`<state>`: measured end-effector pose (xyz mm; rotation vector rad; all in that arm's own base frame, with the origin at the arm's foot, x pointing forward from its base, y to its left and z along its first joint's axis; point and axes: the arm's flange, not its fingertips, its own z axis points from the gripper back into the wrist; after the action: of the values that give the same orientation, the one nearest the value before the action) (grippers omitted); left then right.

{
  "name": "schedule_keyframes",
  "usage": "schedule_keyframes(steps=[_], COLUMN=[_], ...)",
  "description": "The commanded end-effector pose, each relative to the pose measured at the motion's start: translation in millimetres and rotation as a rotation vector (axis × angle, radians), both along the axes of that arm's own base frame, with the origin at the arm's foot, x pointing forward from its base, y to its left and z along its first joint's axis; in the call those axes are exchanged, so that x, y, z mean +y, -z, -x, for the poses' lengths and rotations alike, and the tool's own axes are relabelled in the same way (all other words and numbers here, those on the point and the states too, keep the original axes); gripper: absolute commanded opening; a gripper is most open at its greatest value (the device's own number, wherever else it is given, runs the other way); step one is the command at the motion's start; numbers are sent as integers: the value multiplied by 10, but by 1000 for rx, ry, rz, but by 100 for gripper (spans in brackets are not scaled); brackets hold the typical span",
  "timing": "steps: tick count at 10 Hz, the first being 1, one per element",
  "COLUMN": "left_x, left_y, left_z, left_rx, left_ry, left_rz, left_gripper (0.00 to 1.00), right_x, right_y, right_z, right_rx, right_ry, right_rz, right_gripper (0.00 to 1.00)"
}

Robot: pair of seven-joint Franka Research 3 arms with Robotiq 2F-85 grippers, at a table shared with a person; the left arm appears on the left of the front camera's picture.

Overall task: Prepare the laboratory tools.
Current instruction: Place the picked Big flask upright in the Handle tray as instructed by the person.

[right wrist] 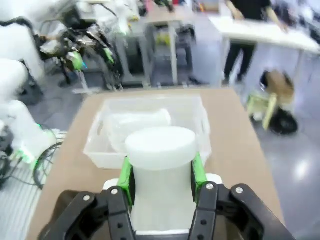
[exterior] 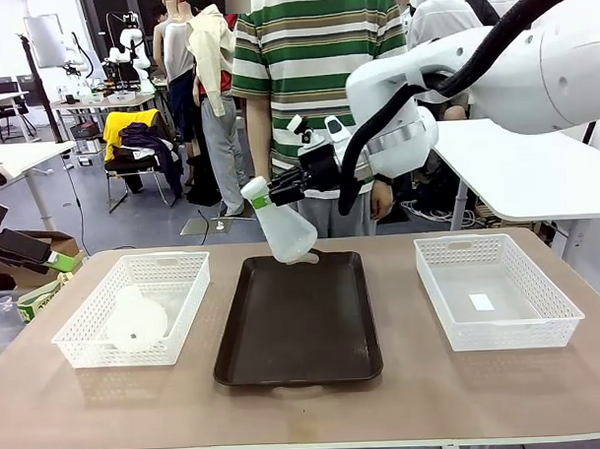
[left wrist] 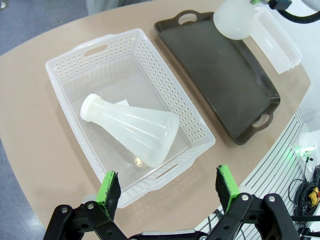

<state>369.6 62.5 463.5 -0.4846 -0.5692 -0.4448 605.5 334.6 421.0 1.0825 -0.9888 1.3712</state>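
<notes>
One frosted conical flask (exterior: 286, 235) hangs tilted over the far end of the dark brown tray (exterior: 304, 343). My right gripper (exterior: 269, 193) is shut on its neck just under the white cap (right wrist: 160, 142), with a green pad (right wrist: 125, 180) on each side. From the left wrist the flask's wide base (left wrist: 235, 20) shows above the tray (left wrist: 225, 75). A second flask (left wrist: 132, 130) lies on its side in the left white basket (left wrist: 65, 65), also seen from the front (exterior: 136, 324). My left gripper (left wrist: 167, 182) hovers open above that basket's near corner, with nothing between its fingers.
An empty white mesh basket (exterior: 554, 309) stands on the right of the table. A person in a striped shirt (exterior: 315, 76) stands at the far edge behind the tray. Bare tabletop (exterior: 307, 411) runs along the near edge.
</notes>
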Motion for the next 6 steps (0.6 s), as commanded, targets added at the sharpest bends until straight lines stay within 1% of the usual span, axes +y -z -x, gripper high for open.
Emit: schedule_keyframes(steps=[1, 2, 3, 4, 6], left_x=[23, 23, 23, 23, 23], left_y=[36, 36, 36, 36, 36], left_z=[10, 10, 10, 10, 10], left_rx=[-14, -14, -14, -14, -14], left_ry=[19, 19, 19, 19, 19], left_rz=[11, 11, 11, 11, 11], left_gripper=[100, 100, 100, 100, 100], right_x=[-221, -255, -272, -227, -196], right_y=[302, 431, 551, 626, 742], right_z=[179, 109, 44, 17, -50], right_rx=[-68, -98, -130, -136, -99], right_ry=[-218, -302, -320, -326, -302], right_rz=[-176, -265, -365, -425, -469], right_gripper=[0, 0, 0, 0, 0])
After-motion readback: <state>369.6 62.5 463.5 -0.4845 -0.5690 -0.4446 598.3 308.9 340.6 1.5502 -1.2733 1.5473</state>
